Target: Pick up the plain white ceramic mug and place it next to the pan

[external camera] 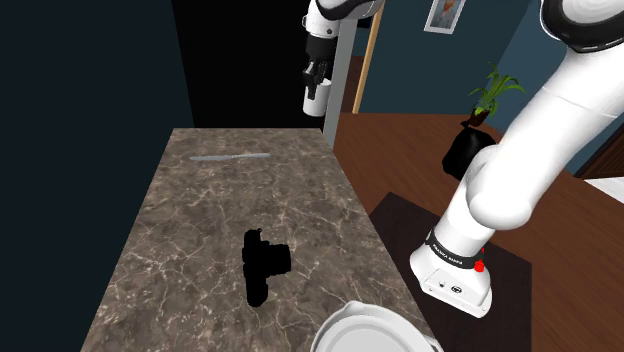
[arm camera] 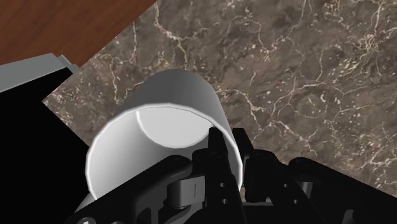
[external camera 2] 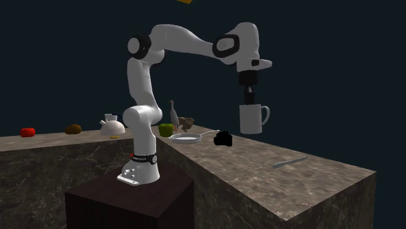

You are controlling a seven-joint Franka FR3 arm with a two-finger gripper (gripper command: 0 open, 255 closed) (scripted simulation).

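Note:
The plain white mug (external camera: 318, 101) hangs in the air high above the far end of the marble counter (external camera: 200, 220), upright. My black gripper (external camera: 317, 74) is shut on its rim from above. In the second exterior view the mug (external camera 2: 252, 119) hangs under the gripper (external camera 2: 248, 99), handle toward that view's right. In the wrist view one of the fingers (arm camera: 217, 145) is inside the mug (arm camera: 159, 127) and the other outside; the gripper (arm camera: 231, 151) pinches the wall. The pale round pan (external camera: 375, 330) lies at the counter's near end; in the second exterior view the pan (external camera 2: 185, 137) sits beside the arm's stand.
A black blocky object (external camera: 264, 264) lies mid-counter, between mug and pan. A thin grey utensil (external camera: 230, 156) lies near the far end. Small items, among them a green one (external camera 2: 166, 129) and a white teapot (external camera 2: 112, 125), stand on a further counter. The stand (external camera: 455, 285) rests on a dark box.

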